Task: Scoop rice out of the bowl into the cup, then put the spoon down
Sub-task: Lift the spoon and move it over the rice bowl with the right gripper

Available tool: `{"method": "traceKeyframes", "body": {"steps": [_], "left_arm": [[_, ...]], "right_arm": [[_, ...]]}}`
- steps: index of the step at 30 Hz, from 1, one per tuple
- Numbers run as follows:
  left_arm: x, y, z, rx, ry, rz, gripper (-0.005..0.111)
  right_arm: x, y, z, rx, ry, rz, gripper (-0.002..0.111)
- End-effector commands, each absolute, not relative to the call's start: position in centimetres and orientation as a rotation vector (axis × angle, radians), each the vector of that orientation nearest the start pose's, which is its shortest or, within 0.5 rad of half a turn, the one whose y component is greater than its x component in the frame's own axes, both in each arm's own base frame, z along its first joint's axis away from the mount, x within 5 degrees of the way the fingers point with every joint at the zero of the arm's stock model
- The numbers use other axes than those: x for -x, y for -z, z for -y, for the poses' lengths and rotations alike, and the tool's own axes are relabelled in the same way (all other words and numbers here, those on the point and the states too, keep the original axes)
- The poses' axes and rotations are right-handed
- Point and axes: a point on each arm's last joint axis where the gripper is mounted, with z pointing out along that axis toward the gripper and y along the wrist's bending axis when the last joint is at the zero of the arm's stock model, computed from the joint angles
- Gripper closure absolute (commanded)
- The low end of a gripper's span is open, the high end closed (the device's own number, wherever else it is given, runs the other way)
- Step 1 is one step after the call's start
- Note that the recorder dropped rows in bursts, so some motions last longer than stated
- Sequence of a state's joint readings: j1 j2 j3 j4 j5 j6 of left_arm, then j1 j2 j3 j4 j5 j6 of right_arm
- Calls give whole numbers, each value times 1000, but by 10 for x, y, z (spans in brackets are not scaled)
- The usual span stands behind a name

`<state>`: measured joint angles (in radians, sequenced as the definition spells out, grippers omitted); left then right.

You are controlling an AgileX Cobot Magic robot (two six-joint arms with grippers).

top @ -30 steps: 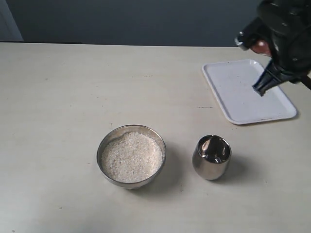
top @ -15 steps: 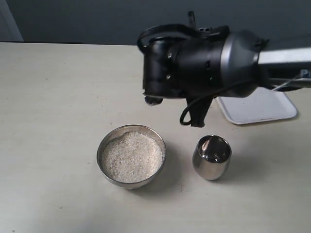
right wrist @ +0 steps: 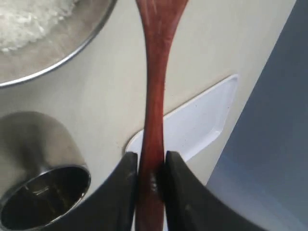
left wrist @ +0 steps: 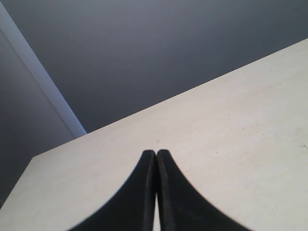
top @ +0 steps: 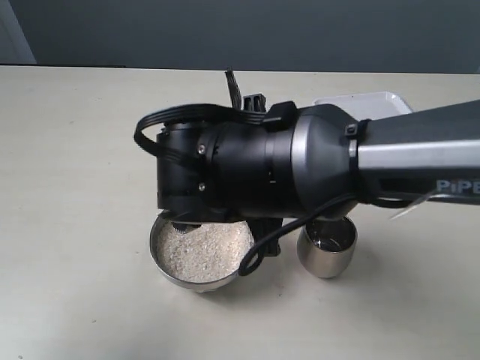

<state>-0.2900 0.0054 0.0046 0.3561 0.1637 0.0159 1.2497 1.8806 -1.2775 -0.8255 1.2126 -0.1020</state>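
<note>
Between the pressed-in fingers of my right gripper (right wrist: 151,160) runs the handle of the reddish-brown spoon (right wrist: 155,91); its head goes out of the right wrist view near the bowl's rim. The steel bowl (top: 187,283) holds white rice (top: 201,252), and its far part is hidden behind the right arm. In the right wrist view the bowl (right wrist: 72,43) and rice (right wrist: 24,19) sit beside the spoon. The shiny cup (top: 328,247) stands right of the bowl, upright, and the cup (right wrist: 38,163) looks empty. My left gripper (left wrist: 156,154) is shut on nothing.
A white tray (top: 360,99) lies at the back right, mostly hidden behind the right arm; the tray (right wrist: 202,120) also shows behind the spoon. The thick black right arm (top: 262,169) blocks the middle of the exterior view. Bare table (top: 75,150) lies to the left.
The right arm has swept from above the tray at the far right leftward to over the bowl, now hiding the bowl's far rim. Bowl and cup have not moved.
</note>
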Motion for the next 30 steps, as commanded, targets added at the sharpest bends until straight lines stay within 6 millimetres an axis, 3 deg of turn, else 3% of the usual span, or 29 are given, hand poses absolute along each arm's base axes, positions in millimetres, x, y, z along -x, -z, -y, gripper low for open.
{"method": "traceKeyframes", "body": {"steps": [1, 9, 15, 19, 23, 30], "left_arm": [[-55, -200, 11, -482, -98, -1559, 106], [-55, -200, 11, -482, -98, -1561, 106], [-55, -200, 11, -482, -98, -1561, 106], [-55, -200, 11, -482, -98, -1561, 106], [-55, -200, 11, -482, -98, -1559, 106], [-55, -200, 11, -482, -98, -1559, 106]], "right_arm": [[-164, -207, -313, 2061, 955, -1804, 109], [-161, -205, -311, 2071, 940, -1825, 109], [-157, -188, -298, 2136, 997, -1835, 109], [-157, -180, -300, 2155, 1027, -1817, 109], [-146, -170, -308, 2207, 1055, -1750, 109], [-145, -170, -310, 2217, 1054, -1739, 109]]}}
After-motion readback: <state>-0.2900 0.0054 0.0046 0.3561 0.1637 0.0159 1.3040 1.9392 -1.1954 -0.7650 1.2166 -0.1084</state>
